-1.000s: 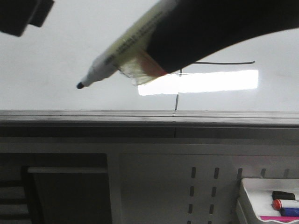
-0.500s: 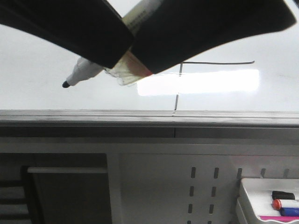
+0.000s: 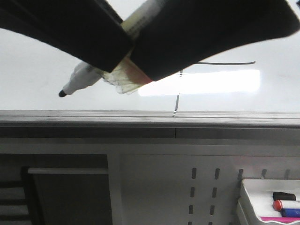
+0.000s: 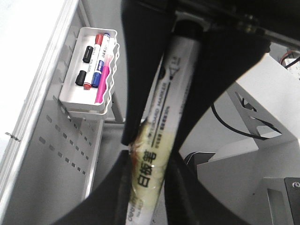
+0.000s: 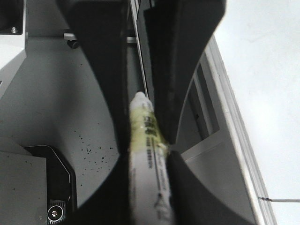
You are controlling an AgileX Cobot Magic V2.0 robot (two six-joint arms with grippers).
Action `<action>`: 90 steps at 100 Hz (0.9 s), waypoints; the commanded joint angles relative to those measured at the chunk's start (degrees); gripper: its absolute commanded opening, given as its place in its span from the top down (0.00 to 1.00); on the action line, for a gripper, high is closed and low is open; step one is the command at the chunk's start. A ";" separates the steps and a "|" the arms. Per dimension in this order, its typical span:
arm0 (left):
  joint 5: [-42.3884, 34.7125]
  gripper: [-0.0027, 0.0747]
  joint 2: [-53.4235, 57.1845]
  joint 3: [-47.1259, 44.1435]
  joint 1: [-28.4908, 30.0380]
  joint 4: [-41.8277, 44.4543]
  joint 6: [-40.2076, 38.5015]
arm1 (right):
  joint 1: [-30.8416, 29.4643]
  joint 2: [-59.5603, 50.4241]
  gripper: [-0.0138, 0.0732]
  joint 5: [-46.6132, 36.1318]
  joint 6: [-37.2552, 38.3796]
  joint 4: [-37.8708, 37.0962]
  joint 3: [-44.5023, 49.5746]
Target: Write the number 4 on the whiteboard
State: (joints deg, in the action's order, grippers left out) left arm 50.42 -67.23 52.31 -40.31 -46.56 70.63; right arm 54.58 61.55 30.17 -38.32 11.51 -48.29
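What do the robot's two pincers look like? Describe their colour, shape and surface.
Both the left pincer and the right pincer have matt black fingers: broad, smoothly curved blades tapering toward the tips, with no markings visible. A thin black cable runs beside the left one.

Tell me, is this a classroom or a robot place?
Probably a robot lab or workshop. A big whiteboard stands upright, a wire tray of markers hangs on a perforated metal panel, and both black hands grip one marker in front of the board.
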 commanded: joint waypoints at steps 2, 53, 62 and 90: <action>-0.16 0.99 0.86 1.85 -0.21 -1.79 -2.72 | -0.22 -0.80 0.90 -4.78 -0.29 -0.11 -1.87; 0.11 0.84 0.86 1.85 -0.21 -0.92 -2.72 | -0.22 -0.80 0.90 -4.78 -0.29 -0.11 -1.87; -0.02 0.83 0.86 1.85 -0.21 -0.92 -2.72 | -0.22 -0.80 0.90 -4.78 -0.29 -0.11 -1.87; 0.09 0.80 0.86 1.85 -0.21 -0.92 -2.72 | -0.22 -0.80 0.90 -4.78 -0.29 -0.01 -1.87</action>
State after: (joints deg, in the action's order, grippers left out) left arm 51.07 -67.23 52.70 -40.31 -45.68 69.72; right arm 54.58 61.55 30.07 -38.41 11.74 -48.29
